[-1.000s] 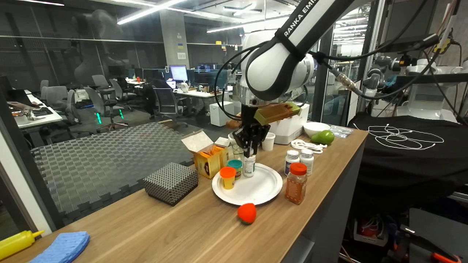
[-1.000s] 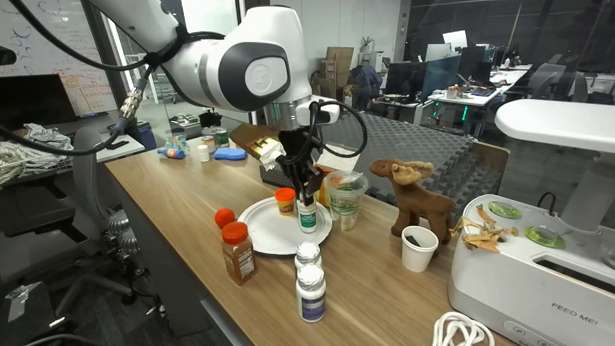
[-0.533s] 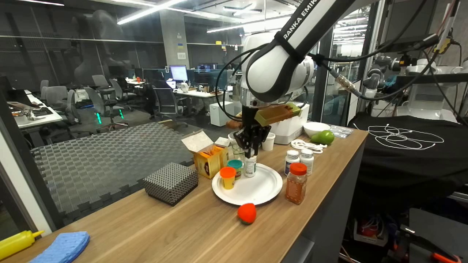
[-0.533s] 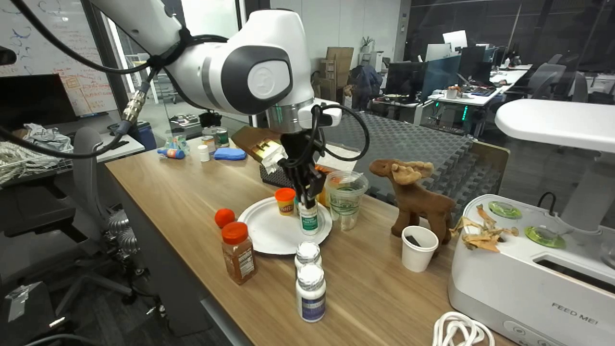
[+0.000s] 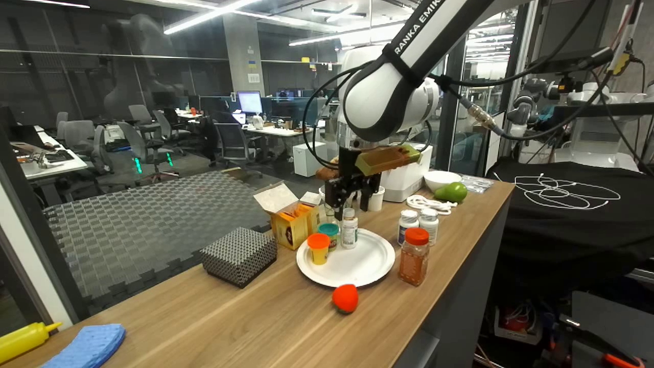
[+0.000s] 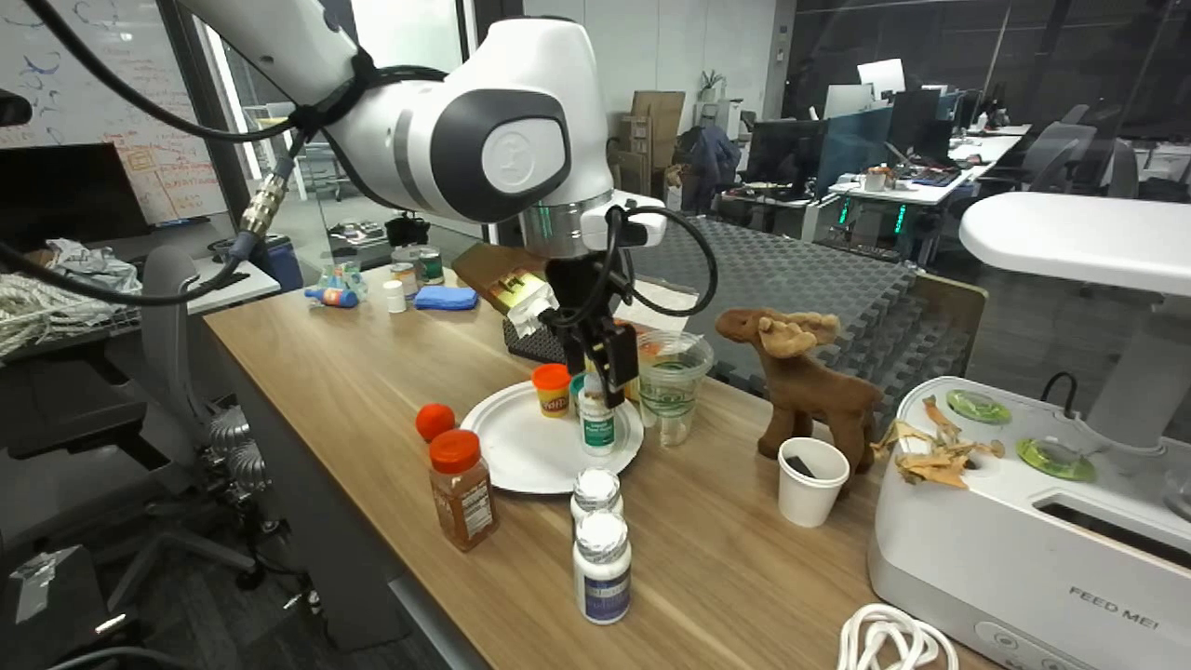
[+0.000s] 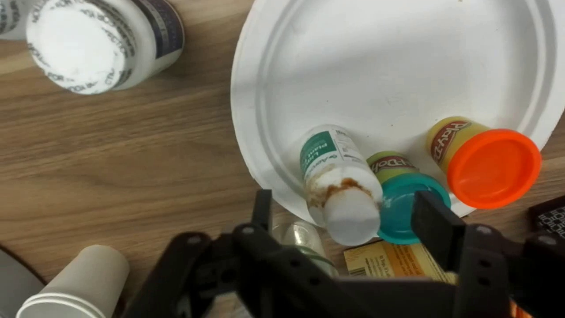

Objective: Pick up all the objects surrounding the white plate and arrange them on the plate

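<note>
We find the gripper (image 7: 345, 211) with jaws parted, clear of the green-label bottle (image 7: 337, 176), which stands upright on the plate (image 7: 388, 75) beside the teal tub (image 7: 397, 203). We advise a slow vertical withdrawal, lest sideways drift topple either. The ball (image 5: 345, 299) and jar (image 5: 414, 257) sit off-plate.

Ceiling strips (image 5: 212, 15) glare above the dim room (image 5: 179, 148) past the edge of the bench (image 5: 214, 322) by the floor mat (image 5: 153, 220), shadows lie soft on the plate (image 7: 379, 70), and the wrist view bleaches a bottle cap (image 7: 77, 48) and softens the dark gripper (image 7: 344, 207).
</note>
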Action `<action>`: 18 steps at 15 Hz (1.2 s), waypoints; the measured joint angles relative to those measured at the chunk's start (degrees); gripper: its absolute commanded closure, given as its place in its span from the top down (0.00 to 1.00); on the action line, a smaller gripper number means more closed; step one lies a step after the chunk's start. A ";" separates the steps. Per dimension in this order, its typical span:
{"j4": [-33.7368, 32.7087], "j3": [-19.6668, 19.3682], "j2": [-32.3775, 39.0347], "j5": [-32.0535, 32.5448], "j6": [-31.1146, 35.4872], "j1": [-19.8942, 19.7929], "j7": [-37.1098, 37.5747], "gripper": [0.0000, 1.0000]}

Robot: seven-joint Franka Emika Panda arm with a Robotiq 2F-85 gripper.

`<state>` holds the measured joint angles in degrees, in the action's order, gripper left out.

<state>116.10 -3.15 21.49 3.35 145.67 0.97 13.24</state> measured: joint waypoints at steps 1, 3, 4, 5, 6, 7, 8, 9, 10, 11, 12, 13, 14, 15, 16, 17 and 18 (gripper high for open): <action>0.08 -0.36 -0.31 0.00 0.05 0.00 0.22 1.00; 1.02 -1.50 -1.72 0.13 0.37 0.00 1.22 1.00; 2.02 -2.16 -2.84 0.18 1.00 -0.01 1.98 1.00; 3.39 -2.82 -4.26 0.19 1.87 -0.03 2.62 1.00; 5.03 -3.40 -5.92 0.21 2.53 -0.07 3.05 1.00; 6.84 -3.82 -7.73 0.22 3.04 -0.19 3.28 1.00; 8.77 -4.09 -9.62 0.22 3.33 -0.36 3.31 1.00; 10.68 -4.25 -11.43 0.22 3.43 -0.55 3.32 1.00; 12.55 -4.29 -13.11 0.22 3.48 -0.81 3.31 1.00; 14.34 -4.29 -14.57 0.23 3.56 -1.05 3.31 1.00; 15.90 -4.29 -15.72 0.24 3.72 -1.25 3.16 1.00; 17.31 -4.29 -16.50 0.56 4.14 -1.46 2.96 1.00; 18.48 -4.29 -16.92 0.95 4.66 -1.72 2.65 1.00; 19.38 -4.29 -17.01 1.11 5.34 -2.01 2.02 1.00; 20.10 -4.29 -16.92 1.31 5.96 -2.37 1.02 1.00; 20.57 -4.29 -16.72 1.45 6.50 -2.74 -0.21 1.00; 20.79 -4.29 -16.44 1.45 6.67 -3.14 -1.79 1.00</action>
<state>136.89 -7.43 5.05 4.80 152.34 -2.17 11.45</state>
